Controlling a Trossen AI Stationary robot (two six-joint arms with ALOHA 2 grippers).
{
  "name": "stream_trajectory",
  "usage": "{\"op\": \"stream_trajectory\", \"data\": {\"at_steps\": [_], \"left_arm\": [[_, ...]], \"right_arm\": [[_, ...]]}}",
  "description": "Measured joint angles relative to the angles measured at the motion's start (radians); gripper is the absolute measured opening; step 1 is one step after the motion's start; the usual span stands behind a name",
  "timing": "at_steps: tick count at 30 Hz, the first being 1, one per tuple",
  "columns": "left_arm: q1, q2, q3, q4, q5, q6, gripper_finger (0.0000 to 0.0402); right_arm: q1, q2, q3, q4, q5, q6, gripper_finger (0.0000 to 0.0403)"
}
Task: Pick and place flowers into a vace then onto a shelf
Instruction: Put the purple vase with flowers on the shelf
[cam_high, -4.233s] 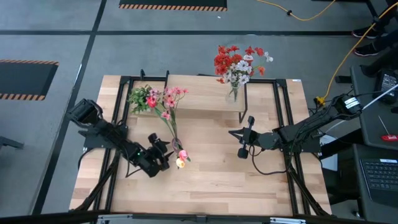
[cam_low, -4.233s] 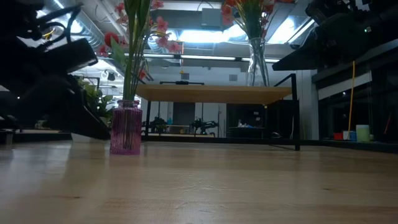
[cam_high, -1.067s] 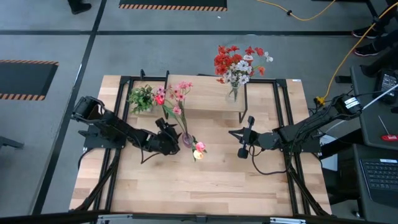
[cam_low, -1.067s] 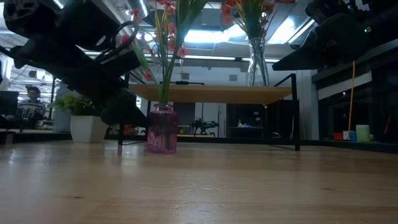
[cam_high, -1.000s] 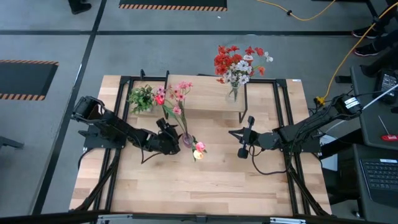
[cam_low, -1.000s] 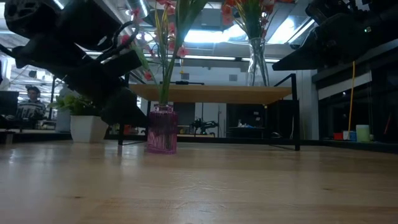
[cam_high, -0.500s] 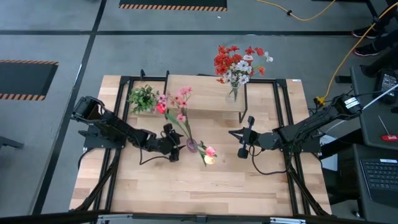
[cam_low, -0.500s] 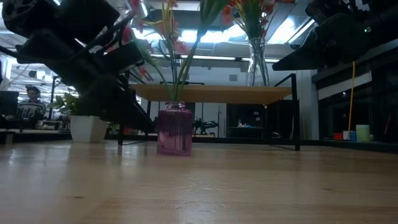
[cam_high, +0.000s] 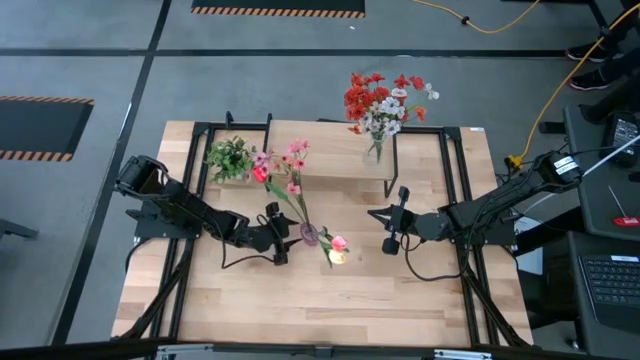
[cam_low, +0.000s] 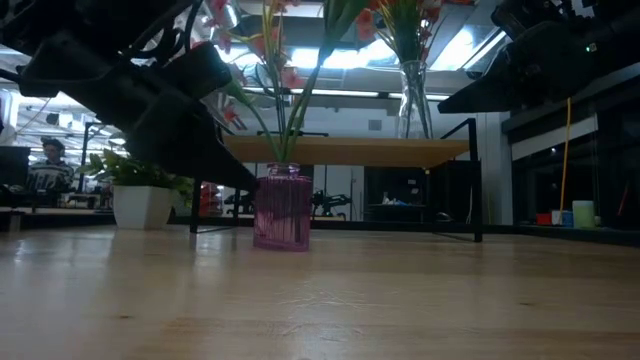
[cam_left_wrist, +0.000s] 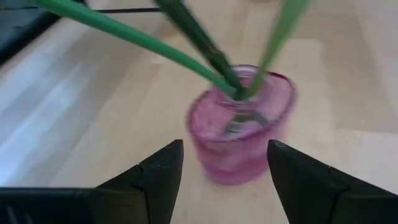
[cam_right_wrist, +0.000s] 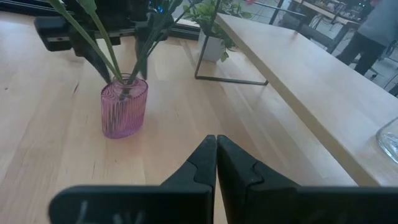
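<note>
A pink ribbed vase (cam_high: 310, 235) (cam_low: 282, 208) stands on its base on the table (cam_high: 330, 310). It holds flowers (cam_high: 285, 165) with green stems and pink and red blooms. My left gripper (cam_left_wrist: 225, 171) is open at the vase's left, one finger on either side of its upper wall. A clear vase (cam_high: 375, 150) of red and white flowers (cam_high: 383, 100) stands on the shelf (cam_high: 330, 155) (cam_low: 340, 150). Right of the pink vase, my right gripper (cam_high: 390, 238) (cam_right_wrist: 216, 155) hangs shut and holds nothing. My left gripper comes at the pink vase slanting down from the table's left. One finger (cam_left_wrist: 298, 180) covers the edge of the vase's wall (cam_left_wrist: 283, 118). Whether it touches that wall I cannot tell. The vase stands upright on the table.
A leafy green plant in a white pot (cam_high: 228, 158) (cam_low: 140, 195) stands at the back left, beside the shelf's black legs (cam_low: 478, 180). Bare tabletop lies toward the near edge. A person (cam_low: 45, 165) sits in the room behind; another person (cam_right_wrist: 373, 25) stands farther off.
My left gripper has gone toward the table's right edge, and the pink vase has shifted the same way, upright on the table. In the last half second the vase has stayed put. Meanwhile the gripper has tipped, its fingers now higher against the vase.
</note>
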Motion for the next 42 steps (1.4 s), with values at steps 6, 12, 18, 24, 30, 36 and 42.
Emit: {"op": "stream_trajectory", "data": {"at_steps": [6, 12, 18, 24, 30, 36, 42], "left_arm": [[0.02, 0.0, 0.0, 0.0, 0.003, 0.016, 0.0226], [0.034, 0.0, 0.0, 0.001, 0.126, 0.018, 0.0226], [0.032, 0.0, 0.0, 0.086, 0.228, 0.018, 0.0226], [0.024, 0.0, 0.0, 0.169, 0.303, 0.019, 0.0226], [0.009, 0.0, 0.0, 0.13, 0.293, 0.044, 0.0226], [0.005, 0.0, 0.0, 0.08, 0.253, 0.071, 0.0226], [0.005, 0.0, 0.0, -0.004, 0.234, 0.018, 0.0226]], "right_arm": [[0.0, 0.0, 0.0, 0.004, 0.0, 0.001, 0.0016], [0.0, 0.0, 0.0, 0.004, 0.0, 0.001, 0.0017], [0.0, 0.0, 0.0, 0.004, 0.0, 0.001, 0.0017], [0.0, 0.0, 0.0, 0.004, 0.0, 0.001, 0.0017], [0.0, 0.0, 0.0, 0.004, 0.0, 0.002, 0.0017], [0.0, 0.0, 0.0, 0.004, 0.0, 0.002, 0.0017], [0.0, 0.0, 0.0, 0.003, 0.0, 0.002, 0.0017]]}}
